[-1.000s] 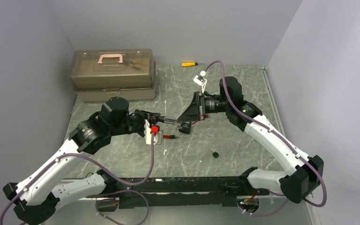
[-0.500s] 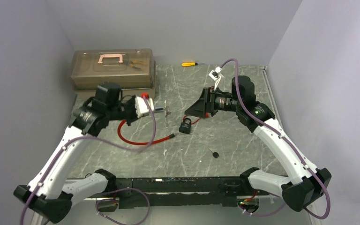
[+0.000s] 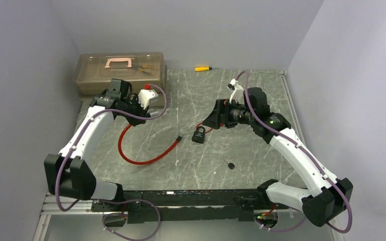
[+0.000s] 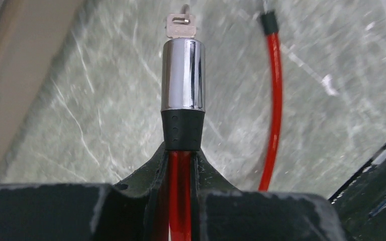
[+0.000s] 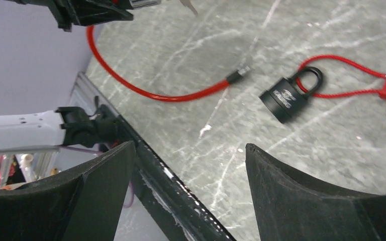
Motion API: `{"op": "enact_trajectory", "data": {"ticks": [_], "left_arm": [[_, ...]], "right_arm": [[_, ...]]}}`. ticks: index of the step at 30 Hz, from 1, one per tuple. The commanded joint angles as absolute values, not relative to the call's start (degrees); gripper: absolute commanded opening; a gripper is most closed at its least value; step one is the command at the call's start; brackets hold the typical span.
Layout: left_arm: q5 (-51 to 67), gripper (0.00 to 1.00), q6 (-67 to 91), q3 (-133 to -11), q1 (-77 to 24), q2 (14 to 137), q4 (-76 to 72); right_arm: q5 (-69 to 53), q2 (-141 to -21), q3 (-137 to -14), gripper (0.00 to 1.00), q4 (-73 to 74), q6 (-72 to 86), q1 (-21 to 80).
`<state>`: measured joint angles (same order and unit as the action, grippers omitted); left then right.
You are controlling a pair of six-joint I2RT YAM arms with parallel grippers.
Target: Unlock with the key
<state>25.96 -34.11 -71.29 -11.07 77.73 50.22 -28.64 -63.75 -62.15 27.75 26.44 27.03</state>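
surface: grey marbled table (image 3: 191, 100), padlock (image 3: 198, 135) lying mid-table | room: plain pale walls (image 3: 181, 30), toolbox (image 3: 120, 73) back-left | left gripper (image 4: 181, 153): pinching red cable (image 4: 274, 100) | right gripper (image 5: 187, 148): fingers spread above table

A tabletop (image 3: 261, 90) of grey-green stone pattern with thin white veins, closed in on three sides by plain, pale lavender-grey walls: a left wall (image 3: 20, 75), a back wall (image 3: 191, 30) and a right wall (image 3: 352, 90). In the far left corner sits a closed, olive-brown toolbox (image 3: 122, 75) with a pale pink handle (image 3: 119, 62) on its lid, against the left wall. A small yellow screwdriver (image 3: 203, 68) lies by the back wall. A light metal strip (image 3: 287, 100) runs along the table's right edge and a black rail (image 3: 196, 193) along its near edge. Light is even, with soft shadows.
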Motion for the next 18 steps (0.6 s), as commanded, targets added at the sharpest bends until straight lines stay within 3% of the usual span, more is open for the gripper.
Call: {"op": "enact_trajectory", "data": {"ticks": [1,11,18], "left_arm": [[19.7,0.00,-38.1,-67.1,-9.3,80.3,47.9],[9.2,0.06,-45.8,-65.1,-9.3,91.0,42.2],[4.1,0.25,-47.6,-68.5,-9.7,98.1,42.1]], "right_arm": [[-20.7,-64.3,-60.2,0.83,30.4,25.3,26.9],[-12.7,-63.9,-52.9,0.83,33.1,27.2,27.1],[-7.3,-64.9,-46.6,0.83,35.4,29.8,27.1]]}}
